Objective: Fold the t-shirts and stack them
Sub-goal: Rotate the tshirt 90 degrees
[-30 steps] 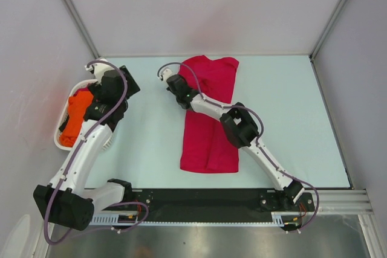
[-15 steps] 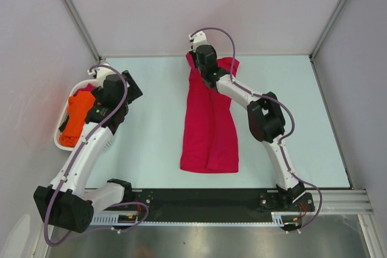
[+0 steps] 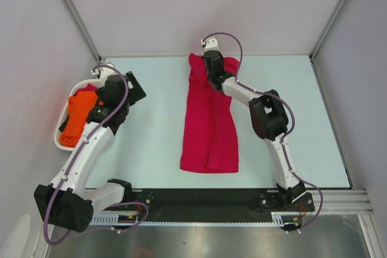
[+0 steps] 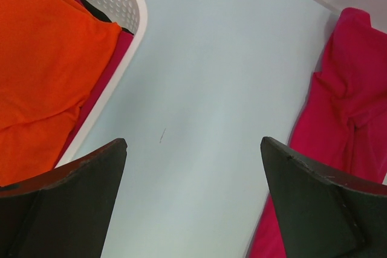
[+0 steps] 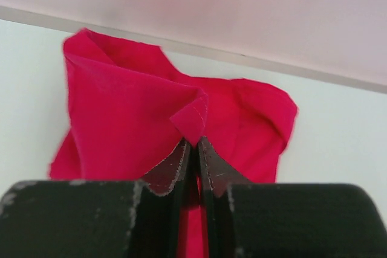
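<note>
Right gripper (image 5: 195, 144) pinches the left edge of the red shirt (image 3: 208, 126), seemingly to fold it, while left gripper (image 4: 193, 144) hangs wide open near the orange shirt (image 4: 42, 70) in its basket (image 4: 138, 10).

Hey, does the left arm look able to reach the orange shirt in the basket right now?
Probably yes. The left gripper is open just beside the basket, and the orange shirt lies on top there with nothing over it.
</note>
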Motion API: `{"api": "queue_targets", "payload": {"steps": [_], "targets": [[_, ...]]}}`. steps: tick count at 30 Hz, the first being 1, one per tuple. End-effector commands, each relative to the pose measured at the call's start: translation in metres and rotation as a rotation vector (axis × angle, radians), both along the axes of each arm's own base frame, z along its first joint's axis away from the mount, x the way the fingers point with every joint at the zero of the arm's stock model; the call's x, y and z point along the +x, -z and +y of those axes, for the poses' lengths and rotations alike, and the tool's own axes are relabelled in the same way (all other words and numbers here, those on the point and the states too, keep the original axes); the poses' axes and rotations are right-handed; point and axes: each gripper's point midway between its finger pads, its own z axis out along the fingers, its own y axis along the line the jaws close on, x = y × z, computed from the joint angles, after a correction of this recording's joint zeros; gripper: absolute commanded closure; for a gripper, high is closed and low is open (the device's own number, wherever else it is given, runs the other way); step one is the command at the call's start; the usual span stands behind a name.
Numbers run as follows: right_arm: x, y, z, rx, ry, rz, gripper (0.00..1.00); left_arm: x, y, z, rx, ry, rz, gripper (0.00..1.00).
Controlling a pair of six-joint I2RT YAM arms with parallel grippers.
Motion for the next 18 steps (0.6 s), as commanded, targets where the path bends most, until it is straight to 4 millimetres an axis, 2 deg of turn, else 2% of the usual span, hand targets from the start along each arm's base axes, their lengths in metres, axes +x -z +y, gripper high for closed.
{"api": "queue_targets", "payload": {"steps": [1,5,10,15,18], "targets": [[0.007,-0.009,-0.037,0.006,0.138,-0.042,0.89,0.002,0.001,-0.021,-0.020,0.064,-0.018,0.01],[0.011,-0.003,-0.060,-0.006,0.186,-0.035,0.89,0.001,0.007,-0.040,-0.012,0.111,-0.008,0.00],[0.019,-0.002,-0.087,-0.003,0.230,-0.031,0.88,0.002,0.016,-0.054,-0.004,0.139,0.011,0.00],[0.024,0.002,-0.104,-0.010,0.263,-0.027,0.87,0.003,0.021,-0.065,0.003,0.163,0.022,0.00],[0.028,0.013,-0.114,-0.021,0.287,-0.003,0.86,0.003,0.020,-0.069,0.006,0.177,0.022,0.00]]}}
